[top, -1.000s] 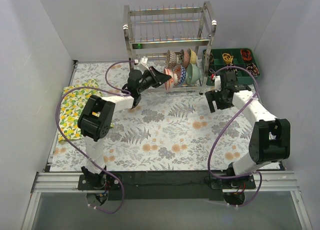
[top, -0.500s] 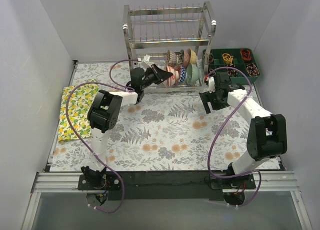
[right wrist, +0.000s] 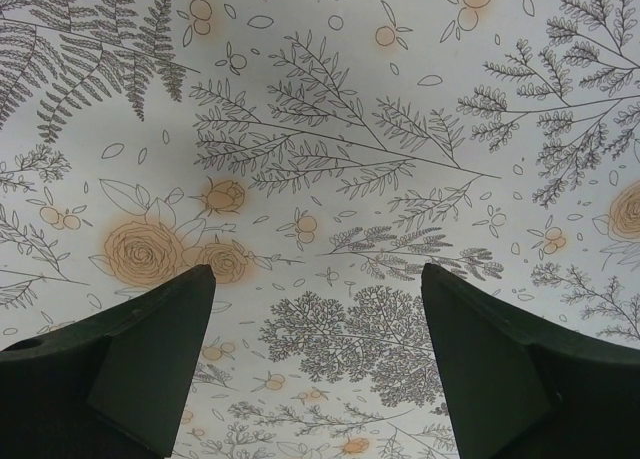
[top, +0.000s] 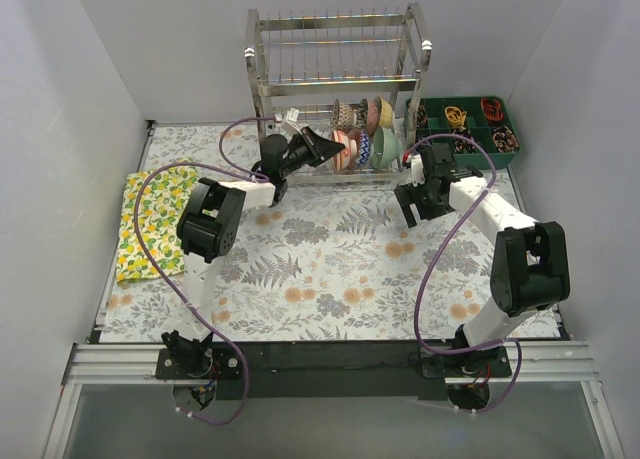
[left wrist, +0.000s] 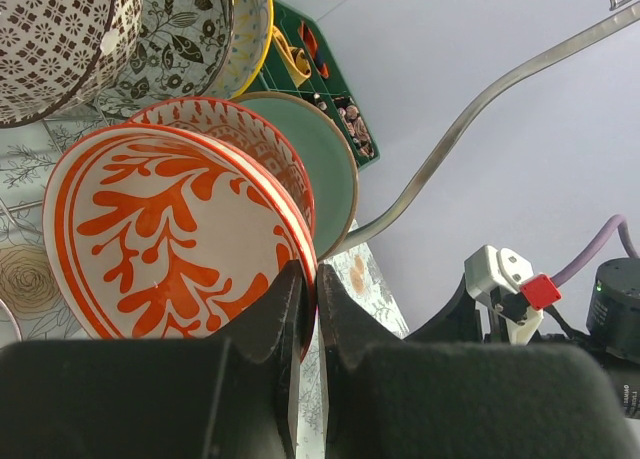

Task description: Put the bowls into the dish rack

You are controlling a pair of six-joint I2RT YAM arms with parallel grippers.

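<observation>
- White-walled enclosure noted, with one table (top: 330, 269) under a floral cover.
- Found one dish rack (top: 340, 79), two-tier chrome wire, standing at the far edge of the table.
- Counted six bowls, all on edge in the lower tier of the rack.
- Recorded a near row of three from the left wrist view: orange-red bowl (left wrist: 170, 239) in front, pink-red bowl (left wrist: 245, 129) just behind it, pale green bowl (left wrist: 325, 169) behind that.
- Recorded a far row of three: lattice-patterned bowl (left wrist: 60, 39), dark leaf-patterned bowl (left wrist: 185, 39), yellow-rimmed bowl (left wrist: 255, 29).
- Found left gripper (left wrist: 308, 279) clamped on the rim of the orange-red bowl, one finger on the inner face and one on the back.
- Could not tell whether that bowl is seated between the prongs.
- Found right gripper (right wrist: 315, 279) with jaws wide apart, holding nothing, above the floral cover, in front of the rack's right end.
- Counted one green compartment tray (top: 465, 124) just right of the rack.
- Counted one lemon-print cloth (top: 150, 219) at the table's left edge.
</observation>
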